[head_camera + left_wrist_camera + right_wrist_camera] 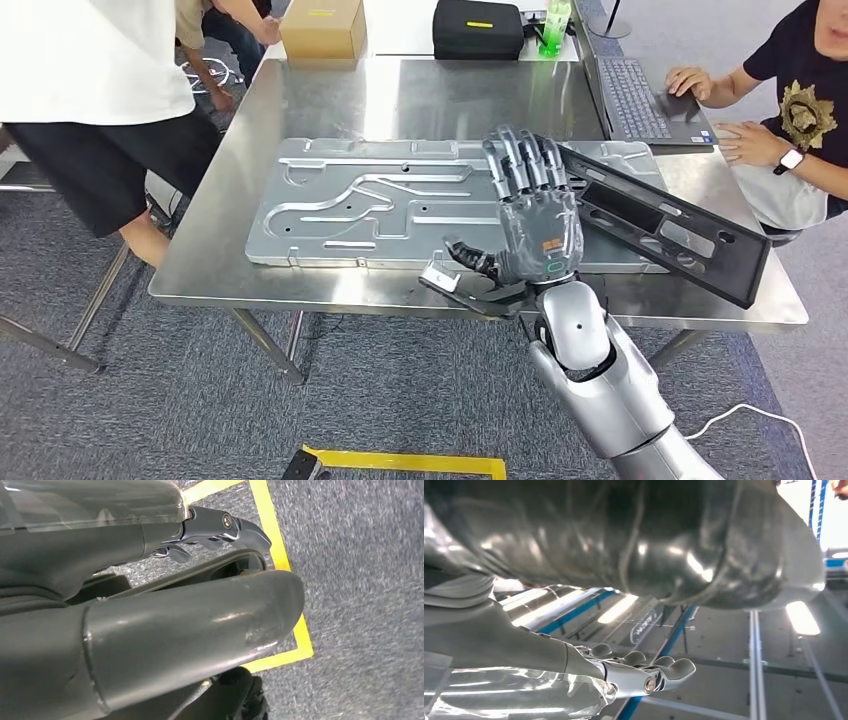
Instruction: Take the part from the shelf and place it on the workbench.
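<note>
Right hand (pixel 538 232) is closest to the camera in the head view, raised at the near edge of the counter (pixel 390 95), back of the hand facing the lens, fingers (pixel 520 160) straight and spread apart. Something thin and dark pokes out beneath the thumb with a small silvery tab on it, and I honestly can't tell if the hand is pinching it or just in front of it.

The black part (pixel 668 225), a long flat frame with rectangular cutouts, is already on the counter. It lies just right of the hand, touching or nearly touching the fingers, and overlaps the right end of the big silver stamped plate (pixel 380 205). Its long axis runs diagonally, from behind the fingertips out to the counter's near right corner.

So the part looks placed, or very nearly. The right hand is the nearer one by far; the left hand (pixel 220 527) hangs over the grey carpet and yellow floor tape (pixel 280 555), fingers open, holding nothing.

Beyond the plate sit a cardboard box (pixel 322 28), a black case (pixel 478 28) and a laptop (pixel 640 95) with a person's hands at it.
</note>
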`<state>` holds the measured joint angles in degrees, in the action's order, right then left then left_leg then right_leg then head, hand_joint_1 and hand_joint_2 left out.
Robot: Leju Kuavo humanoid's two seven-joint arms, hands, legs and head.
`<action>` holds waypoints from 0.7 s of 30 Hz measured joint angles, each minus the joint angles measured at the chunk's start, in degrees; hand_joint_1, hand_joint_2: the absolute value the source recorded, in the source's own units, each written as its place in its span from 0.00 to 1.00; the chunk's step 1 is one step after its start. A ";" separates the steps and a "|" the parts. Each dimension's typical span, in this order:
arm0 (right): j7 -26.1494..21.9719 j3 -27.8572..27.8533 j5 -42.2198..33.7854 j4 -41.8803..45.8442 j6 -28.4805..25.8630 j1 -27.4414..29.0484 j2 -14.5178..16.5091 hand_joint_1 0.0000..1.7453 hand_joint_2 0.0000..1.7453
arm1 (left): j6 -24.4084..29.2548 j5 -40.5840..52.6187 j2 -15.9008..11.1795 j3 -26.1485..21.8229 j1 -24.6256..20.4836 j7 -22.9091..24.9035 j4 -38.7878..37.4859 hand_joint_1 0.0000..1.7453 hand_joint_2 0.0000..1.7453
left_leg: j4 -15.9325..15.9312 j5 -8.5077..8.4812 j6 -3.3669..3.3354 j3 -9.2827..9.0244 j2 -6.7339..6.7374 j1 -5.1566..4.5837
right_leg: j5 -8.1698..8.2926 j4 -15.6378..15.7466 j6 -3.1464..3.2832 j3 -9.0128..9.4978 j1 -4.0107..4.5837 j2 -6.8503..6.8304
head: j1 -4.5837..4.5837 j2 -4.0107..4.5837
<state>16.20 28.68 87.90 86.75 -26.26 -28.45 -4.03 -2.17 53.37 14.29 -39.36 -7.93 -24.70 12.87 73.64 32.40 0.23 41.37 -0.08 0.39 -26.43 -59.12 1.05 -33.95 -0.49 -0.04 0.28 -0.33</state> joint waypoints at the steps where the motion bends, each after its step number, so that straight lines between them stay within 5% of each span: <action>1: -0.17 0.43 -0.01 -0.27 0.04 -0.03 0.03 0.00 0.00 | 0.01 0.00 0.00 0.03 0.03 0.04 0.00 0.00 0.00 | 1.00 -0.20 -0.07 0.51 0.00 0.00 | -0.02 -0.02 0.03 0.01 0.10 0.01 | -0.01 0.00; 2: -0.55 0.71 -0.01 -0.51 0.04 -0.04 0.12 0.00 0.00 | 0.01 -0.01 0.00 0.06 0.03 0.09 0.00 0.00 0.00 | -0.06 -1.37 -0.23 0.03 0.00 -0.01 | -0.04 -0.03 0.05 0.04 0.20 0.04 | -0.01 0.00; 5: -2.46 0.96 -0.02 -0.94 -0.34 -0.18 0.85 0.00 0.00 | 0.25 -0.03 0.00 0.15 -0.08 0.75 0.00 0.00 0.00 | -10.50 -6.36 -1.11 -4.87 -0.04 -0.27 | -0.17 -0.14 -0.01 0.15 0.45 0.13 | 0.00 0.00; 7: -2.97 0.98 -0.02 -1.16 -0.83 -0.36 1.36 0.00 0.00 | 0.48 -0.10 0.00 0.20 -0.24 1.34 0.00 0.00 0.00 | -14.33 -7.10 -1.53 -6.59 -0.19 -0.58 | -0.19 -0.19 -0.38 -0.02 0.55 0.03 | 0.00 0.00; 11: -2.57 0.94 -0.01 -1.43 -1.26 -0.57 1.72 0.00 0.00 | 0.55 -0.30 0.06 0.28 -0.26 1.39 0.00 0.00 1.00 | -15.55 -7.60 -2.40 -7.00 -1.07 -0.36 | -1.01 -0.90 -1.43 -0.33 0.52 -0.50 | 0.03 0.00; 15: -3.69 0.05 0.01 -1.90 -0.71 -0.80 2.22 0.00 0.00 | 0.79 -0.08 0.11 0.48 -0.32 1.39 0.00 0.00 1.00 | -16.04 -8.01 -2.94 -7.16 -2.00 -0.16 | -6.91 -12.62 -2.23 -5.87 0.11 -0.19 | 0.03 0.00; 16: -3.93 -0.19 0.01 -2.14 -0.52 -0.78 2.35 0.00 0.00 | 0.86 0.00 0.11 0.55 -0.26 1.41 0.00 0.00 1.00 | -16.00 -8.00 -2.94 -7.14 -2.40 -0.16 | -7.22 -14.62 -2.40 -6.93 -0.04 -0.17 | 0.04 0.00; 18: -4.19 -0.49 0.01 -2.51 -0.34 -0.81 2.62 0.00 0.00 | 0.96 0.09 0.11 0.68 -0.19 1.44 0.00 0.00 1.00 | -15.76 -7.94 -2.85 -7.13 -3.45 -0.09 | -4.73 -12.59 -2.65 -6.13 -0.40 0.12 | 0.04 0.00; 21: -4.31 -0.86 0.01 -2.74 -0.33 -1.02 3.07 0.00 0.00 | 1.03 0.15 0.21 0.78 -0.36 1.43 0.00 0.00 1.00 | -15.05 -7.65 -2.20 -6.82 -5.20 -0.03 | -0.24 -2.51 -2.62 -1.24 -0.98 3.50 | 0.03 0.00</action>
<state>11.89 27.82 87.91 84.01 -26.59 -29.47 -0.97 -1.14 53.53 14.50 -38.58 -8.29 -23.27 12.87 58.59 24.75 -1.98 34.55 -5.28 0.36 -26.67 -61.63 -1.57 -35.18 -1.47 3.47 0.32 -0.33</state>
